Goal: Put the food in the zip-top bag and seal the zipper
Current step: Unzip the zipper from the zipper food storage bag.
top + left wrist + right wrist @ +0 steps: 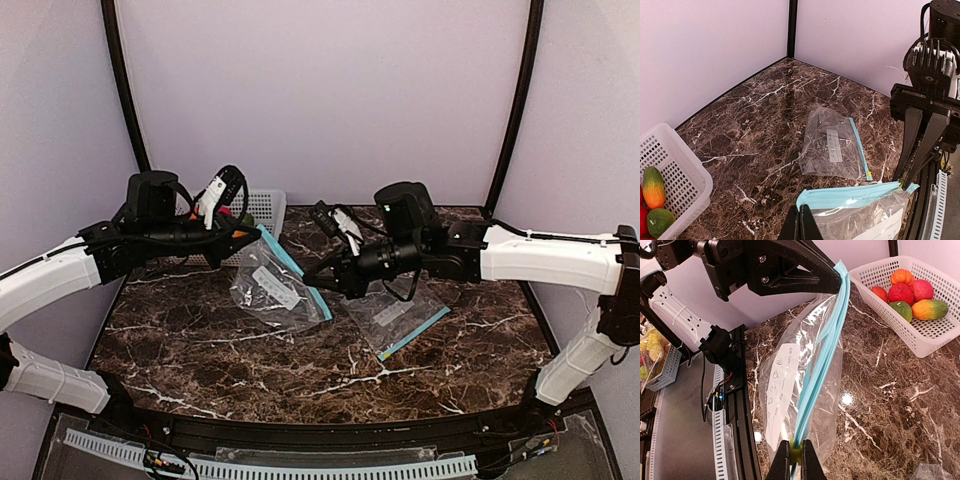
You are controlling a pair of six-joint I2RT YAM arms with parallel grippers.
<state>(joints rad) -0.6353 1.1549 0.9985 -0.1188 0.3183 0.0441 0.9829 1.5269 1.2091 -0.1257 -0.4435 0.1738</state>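
The task is sitting at its very beginning: all the food [900, 292] that is showing, red, orange and green-yellow fruits, is lying in the white mesh basket [920, 342] at the back left of the surface [765, 110], and nothing is showing inside the zip-top bag [810, 390]. That bag is hanging lifted off the surface between the two arms, its blue zipper strip running taut from one to the other. The left pincer [800, 222] is clamping fully shut on one end of the strip, and the right pincer [795, 460] is pinching, almost closed, on the opposite end at the small yellow-green tab. Whether the zipper is parting or pressed together I cannot tell. A second clear bag [832, 145] is lying flat near the middle of the surface, untouched. Every part of the job is waiting: opening the mouth, loading the fruits, and sealing the zipper.
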